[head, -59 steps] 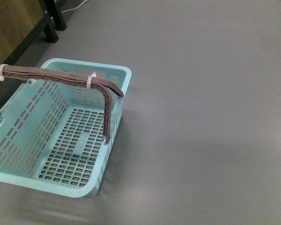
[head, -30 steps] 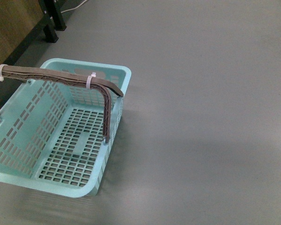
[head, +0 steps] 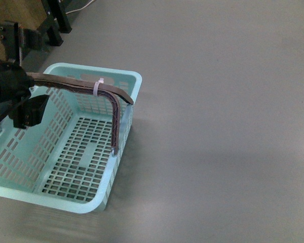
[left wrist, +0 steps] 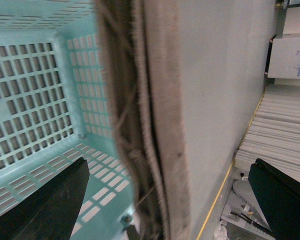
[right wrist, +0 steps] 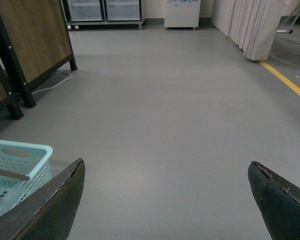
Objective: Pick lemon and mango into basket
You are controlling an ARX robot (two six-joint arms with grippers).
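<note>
Turquoise plastic, slotted on every side, the basket (head: 106, 71) stands on the grey floor (head: 218, 126) at the robot's left. A wide stretch of floor lies to its right and ahead. Beyond its far left corner stands a wooden panel on black legs (head: 53, 23), near the basket but apart from it. The basket's two brown handles (head: 76, 83) are swung up together and bound by a white zip tie (head: 97, 87), arching over the open top.

The left gripper (left wrist: 170, 165) hangs over the left end of those handles with its jaws spread wide. The handles run between its fingers (left wrist: 50, 200), and I cannot tell whether they touch. The right gripper (right wrist: 165, 167) is likewise spread and holds nothing, out over the floor. One corner of the basket shows off to its side, apart from it. A yellow floor line (right wrist: 290, 85) and pale curtains (right wrist: 245, 25) lie far ahead.
</note>
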